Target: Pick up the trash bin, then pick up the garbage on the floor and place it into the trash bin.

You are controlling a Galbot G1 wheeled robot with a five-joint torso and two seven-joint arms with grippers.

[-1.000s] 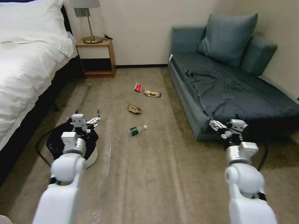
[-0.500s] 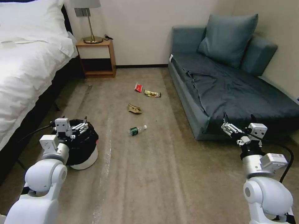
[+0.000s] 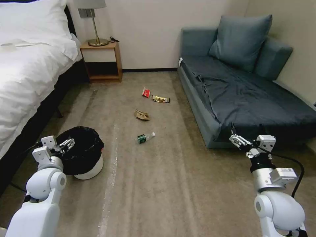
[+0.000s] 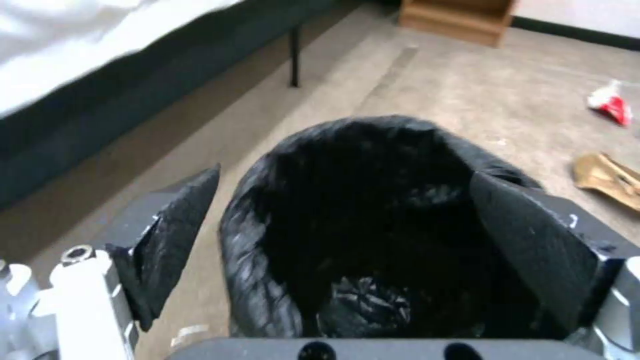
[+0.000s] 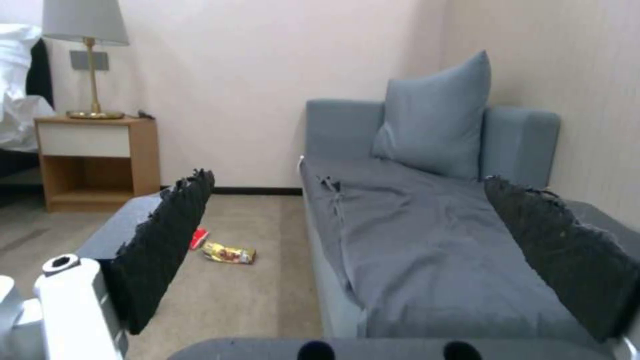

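Observation:
The trash bin (image 3: 88, 168) is a small white tub lined with a black bag, standing on the carpet near the bed; its dark mouth (image 4: 373, 220) opens up toward the left wrist camera. My left gripper (image 3: 65, 144) is open at the bin's left rim, its fingers (image 4: 179, 235) spread narrower than the bin. The garbage lies mid-floor: a clear bottle (image 3: 144, 137), brown paper (image 3: 142, 115), a red-and-white wrapper (image 3: 146, 92) and a gold wrapper (image 3: 160, 99). My right gripper (image 3: 237, 139) hangs open by the sofa's front corner, holding nothing.
A white bed (image 3: 26, 65) runs along the left. A wooden nightstand (image 3: 101, 62) with a lamp stands at the back wall. A blue-grey sofa (image 3: 243, 89) fills the right side. Open carpet (image 3: 158, 184) lies between the bin and the sofa.
My left arm has drawn back and to the left, from over the bin to its left rim. My right arm has barely moved and stayed open.

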